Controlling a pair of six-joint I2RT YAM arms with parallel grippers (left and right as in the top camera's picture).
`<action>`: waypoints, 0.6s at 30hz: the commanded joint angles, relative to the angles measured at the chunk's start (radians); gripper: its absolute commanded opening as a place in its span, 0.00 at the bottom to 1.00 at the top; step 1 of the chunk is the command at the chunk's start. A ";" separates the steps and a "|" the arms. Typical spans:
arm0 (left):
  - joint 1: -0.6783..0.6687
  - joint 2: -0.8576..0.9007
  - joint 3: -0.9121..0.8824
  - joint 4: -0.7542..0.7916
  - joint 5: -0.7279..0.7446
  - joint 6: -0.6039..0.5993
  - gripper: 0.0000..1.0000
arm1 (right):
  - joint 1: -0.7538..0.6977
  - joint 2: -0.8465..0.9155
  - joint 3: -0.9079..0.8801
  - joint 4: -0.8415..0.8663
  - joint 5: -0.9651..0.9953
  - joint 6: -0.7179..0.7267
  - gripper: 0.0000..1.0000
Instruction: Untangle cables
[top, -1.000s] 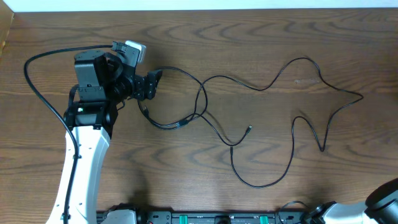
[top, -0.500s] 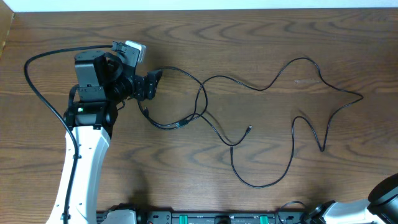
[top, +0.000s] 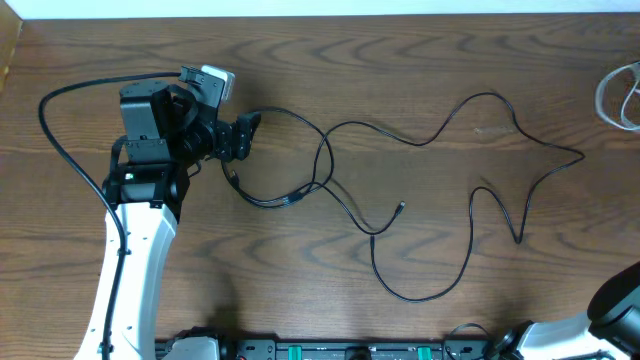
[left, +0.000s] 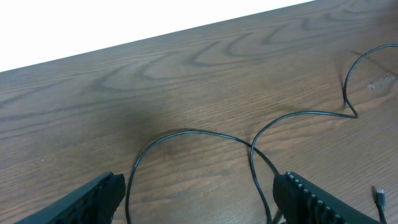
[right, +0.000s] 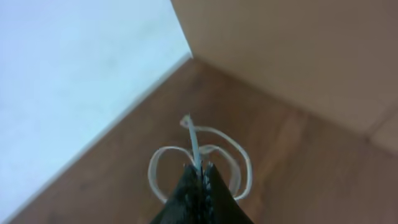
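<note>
step in hand: separating the white cable from the black ones. the right hand (right: 200, 169) is clamped on the white cable (right: 194, 142), whose loops show just beyond the closed fingertips. in the overhead view this cable sits at the far right edge of the worktop (top: 450, 40), well apart from the rest. the black cables (top: 327, 160) lie across the middle of the worktop and cross one another near the left hand (top: 243, 137). the left hand stands with jaws wide and grips nothing; a black loop lies ahead of its fingers. judged next move: set the white cable aside, then close the left hand on one black strand near the crossing and draw it clear without dragging its neighbour.
</note>
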 joint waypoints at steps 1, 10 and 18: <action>0.000 -0.006 0.003 -0.003 0.013 -0.013 0.81 | -0.012 0.047 0.014 -0.047 0.071 0.010 0.01; 0.000 -0.006 0.003 -0.003 0.013 -0.013 0.81 | -0.078 0.077 0.014 -0.111 0.074 0.010 0.02; 0.000 -0.006 0.003 -0.002 0.013 -0.012 0.81 | -0.096 0.077 0.014 -0.194 0.010 0.010 0.99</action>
